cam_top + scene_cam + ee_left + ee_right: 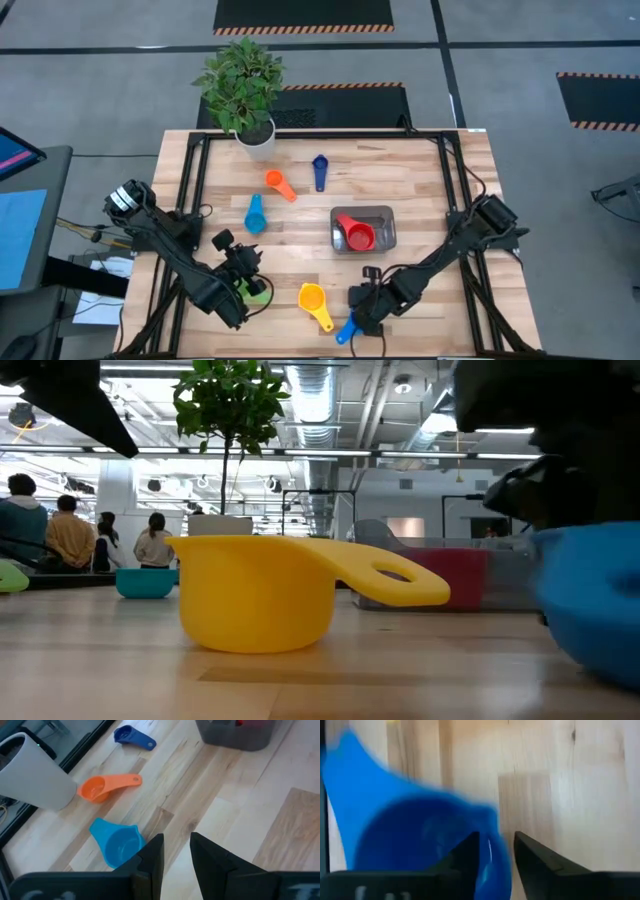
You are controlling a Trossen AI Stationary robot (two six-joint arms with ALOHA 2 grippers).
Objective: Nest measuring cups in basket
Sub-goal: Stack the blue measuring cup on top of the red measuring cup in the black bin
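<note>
My right gripper [362, 308] is closing on the blue cup [347, 330] near the table's front edge; it also shows in the right wrist view [420, 840]. The yellow cup [313, 300] rests on its base to the left of it. The red cup [358, 236] lies in the dark grey basket [386, 222]. The orange cup [280, 184], dark blue cup [320, 170] and light blue cup [255, 213] lie on the table farther back. My left gripper [236, 250] is shut and empty, and the green cup [258, 292] lies under its arm. My right gripper straddles the side wall of the blue cup's bowl at its rim [496, 845], one finger [465, 855] inside the bowl and one outside. The cup's handle [350, 765] points away to one side. Whether the cup is clear of the table I cannot tell.
A white plant pot [255, 140] with a green plant stands at the far left of the table. Bare wood lies between the basket and the yellow cup. People sit in the room beyond the table in the low view [70, 535].
</note>
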